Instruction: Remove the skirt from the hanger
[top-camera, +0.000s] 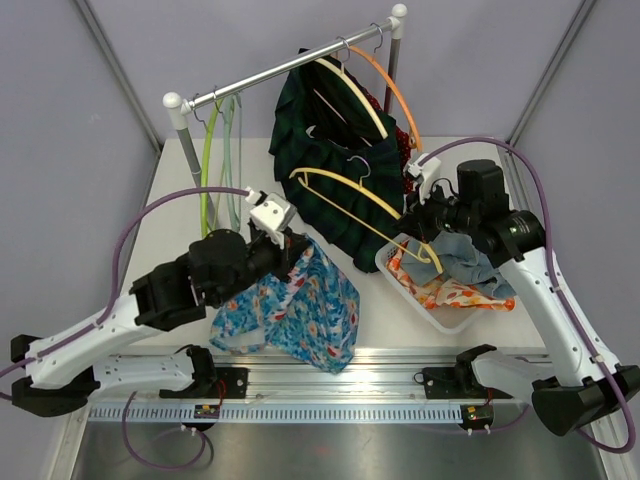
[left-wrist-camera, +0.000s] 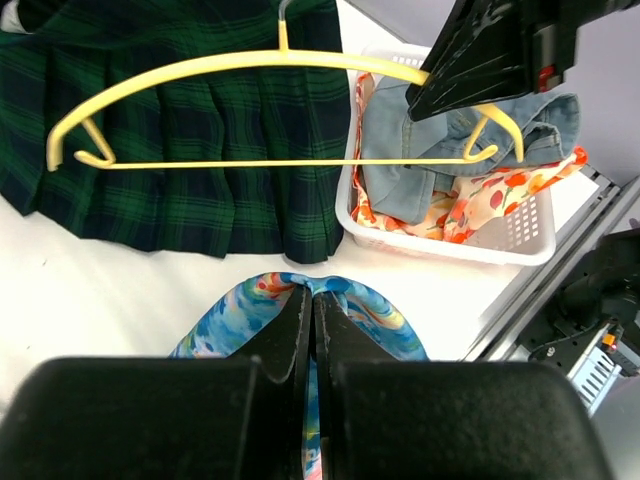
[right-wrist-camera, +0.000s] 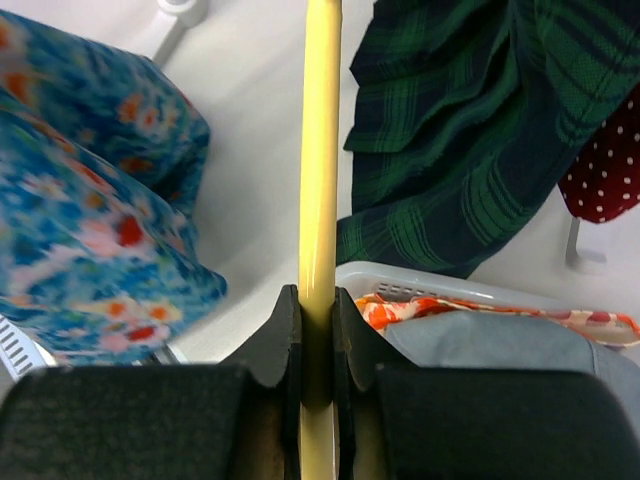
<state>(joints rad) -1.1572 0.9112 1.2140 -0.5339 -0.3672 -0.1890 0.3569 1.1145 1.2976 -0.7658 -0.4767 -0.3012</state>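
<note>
We're over a white table boxed in by grey walls. Nearest us, at 6 o'clock in the top view, the blue floral skirt spills toward the near edge. It hangs bunched from the left gripper, whose jaws are pinched tight on the fabric. Out at 2 o'clock from that pinch lies the yellow hanger, its long axis running from 10 to 4 o'clock. The right gripper is clamped on its 4 o'clock end, above the white basket of clothes. From the left wrist we see the hanger's bar bare, with open table between it and the skirt, so we judge the skirt free. Any further parting means the left arm drawing toward 7 o'clock. Farthest back, a green plaid garment hangs from the rail.
</note>
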